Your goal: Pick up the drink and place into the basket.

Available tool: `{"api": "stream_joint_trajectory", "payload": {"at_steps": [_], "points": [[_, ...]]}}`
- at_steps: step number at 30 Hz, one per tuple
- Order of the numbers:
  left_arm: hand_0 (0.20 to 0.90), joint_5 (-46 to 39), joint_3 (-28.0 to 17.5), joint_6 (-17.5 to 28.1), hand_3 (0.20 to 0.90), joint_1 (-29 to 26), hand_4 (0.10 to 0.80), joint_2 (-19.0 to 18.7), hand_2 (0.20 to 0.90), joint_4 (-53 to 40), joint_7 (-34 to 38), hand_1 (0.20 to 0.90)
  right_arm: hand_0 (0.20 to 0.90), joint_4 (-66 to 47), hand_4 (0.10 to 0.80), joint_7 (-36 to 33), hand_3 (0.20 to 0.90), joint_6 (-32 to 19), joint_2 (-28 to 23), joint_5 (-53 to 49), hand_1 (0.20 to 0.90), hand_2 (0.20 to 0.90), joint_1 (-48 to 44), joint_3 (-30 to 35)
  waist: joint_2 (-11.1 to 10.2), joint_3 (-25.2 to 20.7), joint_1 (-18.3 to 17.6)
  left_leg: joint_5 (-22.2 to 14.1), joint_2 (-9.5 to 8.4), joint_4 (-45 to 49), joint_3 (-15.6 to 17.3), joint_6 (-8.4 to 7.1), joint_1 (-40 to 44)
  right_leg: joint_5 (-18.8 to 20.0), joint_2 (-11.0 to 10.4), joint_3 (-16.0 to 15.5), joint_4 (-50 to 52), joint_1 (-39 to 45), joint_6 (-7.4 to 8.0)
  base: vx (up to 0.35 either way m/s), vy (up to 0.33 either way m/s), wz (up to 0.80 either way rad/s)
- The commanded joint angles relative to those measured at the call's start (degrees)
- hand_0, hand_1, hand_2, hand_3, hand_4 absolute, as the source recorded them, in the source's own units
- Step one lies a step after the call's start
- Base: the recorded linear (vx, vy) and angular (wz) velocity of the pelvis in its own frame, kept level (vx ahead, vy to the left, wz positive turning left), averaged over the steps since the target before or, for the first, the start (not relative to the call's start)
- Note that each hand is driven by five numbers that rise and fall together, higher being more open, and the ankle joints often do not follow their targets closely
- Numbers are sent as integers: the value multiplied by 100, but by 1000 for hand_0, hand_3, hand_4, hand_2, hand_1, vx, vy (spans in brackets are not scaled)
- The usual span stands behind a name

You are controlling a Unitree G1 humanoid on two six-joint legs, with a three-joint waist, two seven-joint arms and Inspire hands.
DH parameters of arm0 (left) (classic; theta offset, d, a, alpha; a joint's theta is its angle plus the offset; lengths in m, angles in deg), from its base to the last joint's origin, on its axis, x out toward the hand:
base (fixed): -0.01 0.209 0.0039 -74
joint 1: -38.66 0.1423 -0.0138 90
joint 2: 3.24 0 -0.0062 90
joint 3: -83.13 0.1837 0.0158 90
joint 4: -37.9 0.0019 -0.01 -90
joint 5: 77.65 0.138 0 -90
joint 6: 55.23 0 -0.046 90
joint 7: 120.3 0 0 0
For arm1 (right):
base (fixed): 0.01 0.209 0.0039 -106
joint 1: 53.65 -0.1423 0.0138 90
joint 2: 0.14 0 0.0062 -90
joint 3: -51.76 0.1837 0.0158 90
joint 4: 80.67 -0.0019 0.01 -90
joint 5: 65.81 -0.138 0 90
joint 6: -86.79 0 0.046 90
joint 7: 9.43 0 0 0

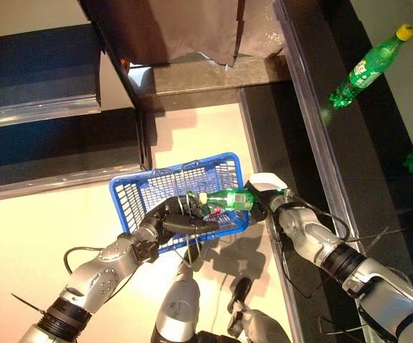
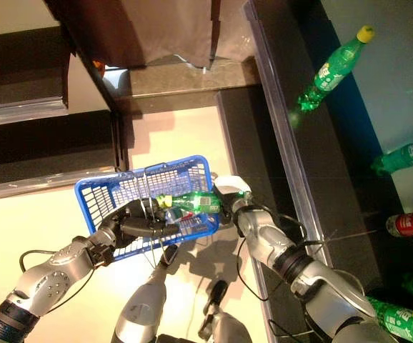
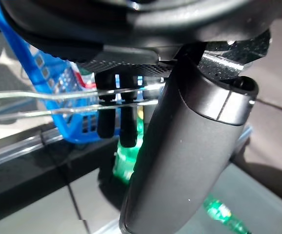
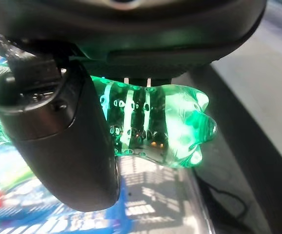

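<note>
I see the drink (image 1: 224, 199), a green plastic bottle, lying on its side over the near right corner of the basket (image 1: 138, 193), cap end pointing into the basket, base end toward the right. My right hand (image 1: 262, 194) has it: in the right wrist view the thumb and fingers (image 4: 58, 141) curl round the bottle body (image 4: 170, 131), with the lumpy green base sticking out past them. The bottle is not released; it sits at rim level, and I can't tell for sure whether it touches the mesh.

The basket is blue plastic mesh with thin wire handles (image 3: 58, 95), hanging above the pale floor (image 1: 35, 236). My left hand (image 1: 171, 225) is at its near rim, and in the left wrist view the dark fingers (image 3: 114, 122) hook over the 2 wire handles, so it's closed on them and carrying the basket. Something red and white lies inside the basket near the bottle cap, too small to identify.

To the right runs a dark shelf (image 1: 314, 128) with a clear front edge. On it, well apart from the basket, stands another green bottle with a yellow cap (image 1: 367, 64). The right eye view shows more along the shelf's right side: 1 green bottle (image 2: 406, 156), 1 red-labelled bottle (image 2: 412, 223) below it, and another green one (image 2: 399, 318) nearest me. Dark shelving (image 1: 42, 71) stands at upper left.
</note>
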Motion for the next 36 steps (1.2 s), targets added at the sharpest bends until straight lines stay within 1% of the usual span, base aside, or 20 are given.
{"api": "stream_joint_trajectory", "payload": {"at_steps": [1,3,9,14,17,21,22,23,24,26,27,28,33,36], "points": [[300,-578,532,713,200,-816,100,899,300,-1844,-1269,300,300,140,100,131,200,-338,315,386,300,300,-566,-704,145,-1812,-89,-174,-148,69,-395,167,-119,-267,-134,-83,670,-206,-117,16,22,19],[300,-592,689,642,200,-901,100,974,300,-1822,-1259,300,300,220,100,232,200,-411,473,429,300,300,-725,-851,169,-1782,-58,-174,-159,82,-431,172,-128,-275,-150,-107,698,-225,-126,15,30,14],[300,-549,1138,442,200,-1169,100,1253,300,-1700,-1265,300,300,414,100,543,200,-404,951,414,300,300,-1392,-1186,221,-1651,49,-146,-212,108,-548,203,-191,-270,-170,-141,761,-303,-155,3,5,1],[300,-590,1279,400,200,-1307,100,1368,300,-1646,-1183,300,300,488,100,590,200,-381,1169,243,300,300,-1674,-1283,225,-1601,79,-144,-244,124,-587,221,-221,-262,-175,-139,780,-352,-167,21,27,9],[300,-596,1350,411,200,-1417,100,1466,300,-1616,-1086,300,300,596,100,777,200,-291,1368,208,300,300,-1811,-1290,227,-1585,93,-155,-251,141,-584,227,-246,-261,-193,-144,802,-394,-167,30,28,8],[300,-598,1396,430,200,-1560,100,1637,300,-1565,-1005,300,300,1233,100,917,200,-289,1681,112,300,300,-1856,-1326,259,-1531,139,-164,-268,165,-601,252,-291,-267,-210,-162,841,-467,-184,0,0,0],[300,-541,1426,556,200,-1625,100,1682,300,-1594,-1055,300,300,1655,100,945,200,-304,1802,78,300,300,-1791,-1328,283,-1493,165,-166,-274,173,-602,263,-321,-269,-217,-182,863,-507,-194,0,0,0],[300,-544,1429,581,200,-1638,100,1681,300,-1601,-1059,300,300,1722,100,977,200,-281,1826,60,300,300,-1784,-1324,284,-1487,169,-168,-277,176,-602,266,-329,-271,-218,-185,868,-516,-197,0,0,0],[300,-557,1432,592,200,-1668,100,1692,300,-1609,-1062,300,300,1979,100,927,200,-361,1884,40,300,300,-1758,-1319,295,-1471,184,-169,-278,185,-604,267,-344,-269,-222,-197,880,-532,-201,0,0,0],[300,-574,1435,621,200,-1764,100,1734,300,-1617,-1028,300,300,2664,100,869,200,-398,2053,-36,300,300,-1681,-1289,328,-1405,222,-169,-285,197,-616,279,-378,-265,-235,-228,906,-575,-208,-18,-1,2],[300,-588,1445,642,200,-1882,100,1786,300,-1597,-1002,300,300,3305,100,820,200,-343,2229,-118,300,300,-1611,-1238,359,-1347,258,-172,-298,200,-628,292,-406,-259,-245,-252,916,-616,-209,-29,-3,3],[300,-588,1445,643,200,-1885,100,1785,300,-1594,-1003,300,300,3322,100,809,200,-351,2239,-121,300,300,-1615,-1238,356,-1347,257,-173,-298,201,-627,292,-408,-259,-246,-252,918,-618,-209,-31,-5,5],[300,-621,1522,772,200,-2079,100,1816,300,-1577,-825,300,300,4108,100,727,200,-270,2437,-19,300,300,-1484,-1060,422,-1175,297,-151,-337,231,-633,306,-532,-204,-263,-312,942,-762,-213,-40,-6,10],[300,-629,1513,828,200,-2109,100,1818,300,-1529,-679,300,300,4226,100,572,200,-289,2469,-55,300,300,-1428,-1053,444,-1127,282,-130,-348,210,-635,318,-548,-173,-266,-310,926,-802,-206,-11,2,0]]}}
